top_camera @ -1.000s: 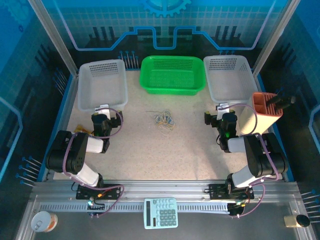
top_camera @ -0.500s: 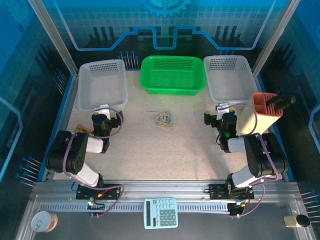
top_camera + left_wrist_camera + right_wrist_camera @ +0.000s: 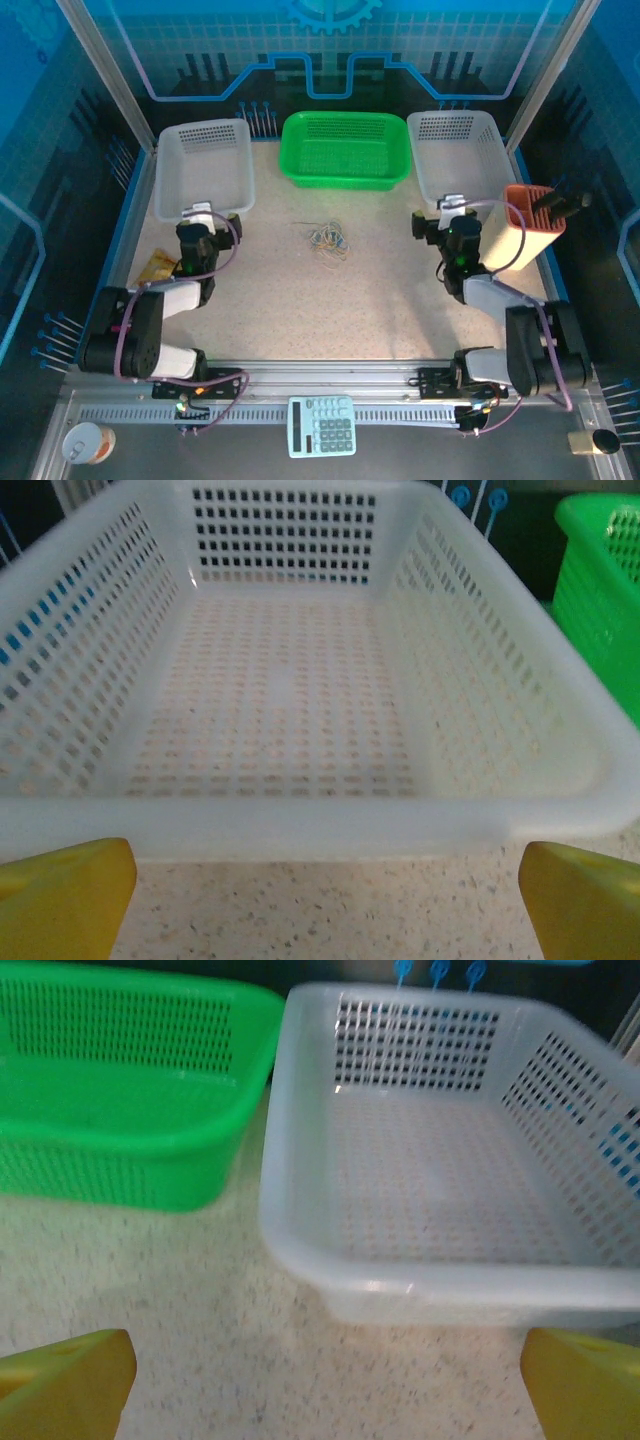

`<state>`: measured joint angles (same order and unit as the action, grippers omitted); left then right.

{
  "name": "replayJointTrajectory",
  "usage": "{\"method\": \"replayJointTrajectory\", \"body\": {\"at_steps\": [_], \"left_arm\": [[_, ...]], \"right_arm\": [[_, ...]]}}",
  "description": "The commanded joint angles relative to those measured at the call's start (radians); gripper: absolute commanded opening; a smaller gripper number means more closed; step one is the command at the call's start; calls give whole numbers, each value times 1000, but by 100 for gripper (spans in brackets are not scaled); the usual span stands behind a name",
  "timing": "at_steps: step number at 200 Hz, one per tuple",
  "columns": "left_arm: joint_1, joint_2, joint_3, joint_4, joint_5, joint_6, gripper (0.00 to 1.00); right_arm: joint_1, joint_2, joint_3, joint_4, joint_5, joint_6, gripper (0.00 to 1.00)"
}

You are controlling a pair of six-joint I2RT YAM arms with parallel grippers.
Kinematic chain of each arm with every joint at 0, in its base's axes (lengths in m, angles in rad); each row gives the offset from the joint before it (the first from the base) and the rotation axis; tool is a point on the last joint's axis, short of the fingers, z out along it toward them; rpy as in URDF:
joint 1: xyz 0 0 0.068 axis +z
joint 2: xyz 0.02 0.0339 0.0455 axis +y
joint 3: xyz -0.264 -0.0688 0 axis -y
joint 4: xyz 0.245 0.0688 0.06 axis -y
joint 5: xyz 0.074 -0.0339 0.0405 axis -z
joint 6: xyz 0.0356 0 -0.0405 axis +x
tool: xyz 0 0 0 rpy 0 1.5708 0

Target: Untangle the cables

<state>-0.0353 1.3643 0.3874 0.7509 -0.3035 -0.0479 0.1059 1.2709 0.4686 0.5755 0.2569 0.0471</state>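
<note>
1. Speckled bench (image 3: 300,300), green basket (image 3: 345,180) at the far edge
2. Left claw (image 3: 322,910) spread wide, empty, aimed at the left white basket (image 3: 300,825)
3. Right claw (image 3: 325,1385) spread wide too, empty, aimed at the right white basket (image 3: 450,1295)
4. Cables (image 3: 328,240) in one small tangle mid-bench, between both claws, roughly equally far from each, off to each one's inward side; long axis too tiny to call
</note>
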Motion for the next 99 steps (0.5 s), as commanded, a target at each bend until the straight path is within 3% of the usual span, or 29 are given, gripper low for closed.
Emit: {"method": "replayJointTrajectory", "body": {"at_steps": [1, 37, 69, 99], "left_arm": [[8, -102, 73, -199, -56, -49, 99], [0, -242, 151, -447, -82, -214, 99], [-28, -362, 243, -692, -38, -336, 99], [-64, -436, 352, -940, 94, -400, 99]], "right_arm": [[10, -86, 93, -274, 53, 138, 100], [-25, -168, 207, -575, -38, 448, 100], [-12, -191, 259, -651, -219, 423, 100], [62, -188, 330, -753, -343, 331, 100]]}}
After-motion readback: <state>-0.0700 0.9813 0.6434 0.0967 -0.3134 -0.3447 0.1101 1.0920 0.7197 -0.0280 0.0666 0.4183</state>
